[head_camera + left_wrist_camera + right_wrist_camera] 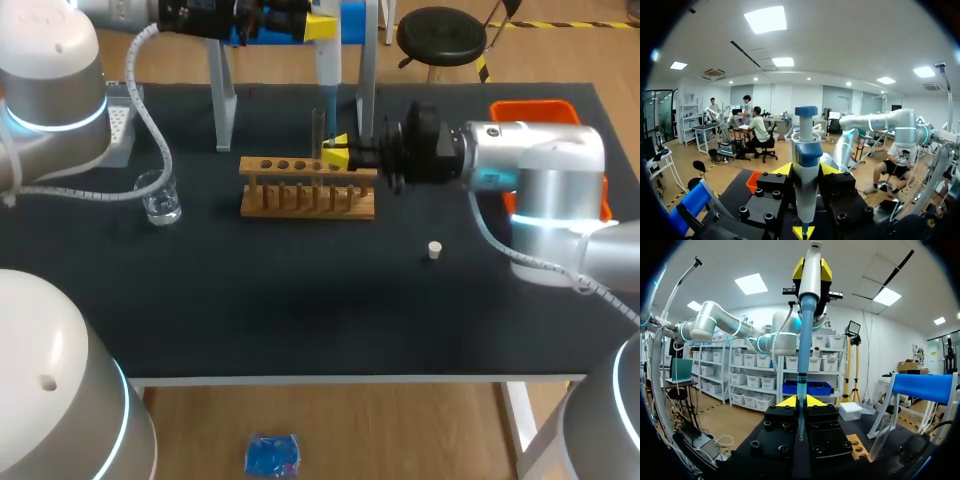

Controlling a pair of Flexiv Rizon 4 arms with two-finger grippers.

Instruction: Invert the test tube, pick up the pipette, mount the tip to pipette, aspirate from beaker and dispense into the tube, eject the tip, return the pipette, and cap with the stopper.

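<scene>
My left gripper (pixel 320 27) is shut on the white and blue pipette (pixel 327 70), which hangs upright over the wooden tube rack (pixel 305 195). In the left wrist view the pipette (pixel 806 165) stands between that gripper's (pixel 806 169) yellow tips. My right gripper (pixel 335 153) is shut on the pipette's tip just above the rack's right end. In the right wrist view the blue pipette tip (pixel 802 350) runs down between the right gripper's (pixel 800 401) fingers, clear of the tube in the rack. The beaker (pixel 158 197) stands at the left. The white stopper (pixel 434 250) lies right of the rack.
An orange bin (pixel 535 108) sits at the back right, behind my right arm. A tip box (pixel 120 125) is at the back left. The pipette stand's legs (pixel 222 100) rise behind the rack. The table's front half is bare dark mat.
</scene>
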